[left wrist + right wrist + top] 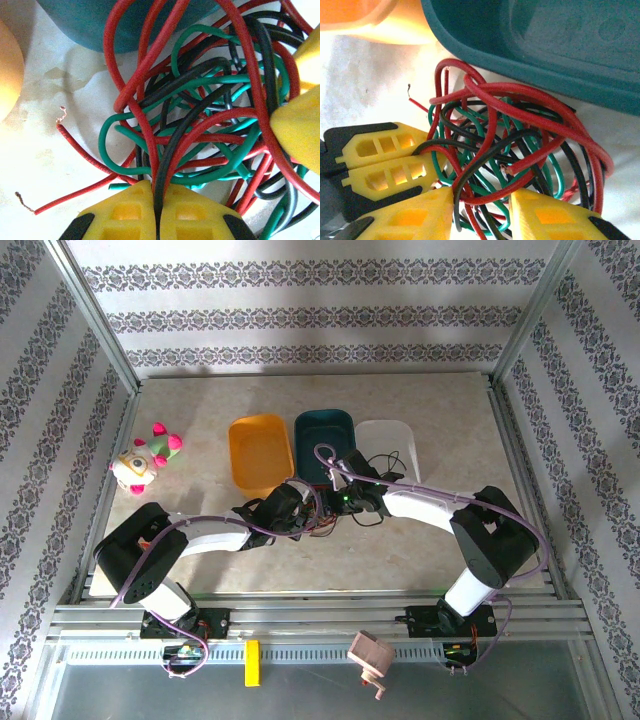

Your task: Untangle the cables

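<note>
The left arm lies low across the counter, reaching right and slightly away. The right arm bends in from the other side, and the two wrists meet just in front of the teal tray. The left hand is closed tight, its two yellow fingertips pressed together on a black and a red strand at the edge of the cables. The right hand faces it across the knot, fingers part-way apart with several strands running through the gap. Whether they press on any strand I cannot tell.

The cables form one knot of red, black and green loops lying on the counter between the two hands, just outside the teal tray's wall. Two red strands end in bare tips clear of the knot.

Three trays stand in a row behind: the orange tray on the left, the teal one in the middle and the white tray on the right. Thin dark loops show over the white tray's near part, too small to identify.
</note>
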Robot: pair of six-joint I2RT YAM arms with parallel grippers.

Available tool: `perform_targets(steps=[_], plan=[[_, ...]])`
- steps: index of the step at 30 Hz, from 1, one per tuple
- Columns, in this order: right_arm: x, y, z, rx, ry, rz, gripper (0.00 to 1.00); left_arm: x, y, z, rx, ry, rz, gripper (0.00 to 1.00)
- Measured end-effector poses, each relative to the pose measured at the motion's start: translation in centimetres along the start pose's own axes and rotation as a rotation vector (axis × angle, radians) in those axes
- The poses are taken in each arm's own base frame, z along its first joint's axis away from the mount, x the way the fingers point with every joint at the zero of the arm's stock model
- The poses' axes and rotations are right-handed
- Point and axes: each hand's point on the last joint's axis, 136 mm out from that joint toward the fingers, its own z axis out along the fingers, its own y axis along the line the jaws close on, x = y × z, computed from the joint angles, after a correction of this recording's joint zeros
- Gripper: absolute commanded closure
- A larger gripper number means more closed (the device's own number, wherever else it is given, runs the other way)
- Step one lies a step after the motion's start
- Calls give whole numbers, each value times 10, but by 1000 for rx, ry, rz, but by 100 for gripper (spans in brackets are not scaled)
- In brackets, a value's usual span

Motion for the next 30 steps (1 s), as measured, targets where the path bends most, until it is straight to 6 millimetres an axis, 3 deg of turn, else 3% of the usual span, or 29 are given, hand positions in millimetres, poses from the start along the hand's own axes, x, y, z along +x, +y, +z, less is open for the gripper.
perform_targets(steps=[16, 30], plan=[[-29, 4, -15, -11, -121, 7, 66, 0, 0, 0, 0, 0, 0, 100], [-20, -6, 2, 8, -82, 33, 75, 0, 0, 0, 0, 0, 1, 100]])
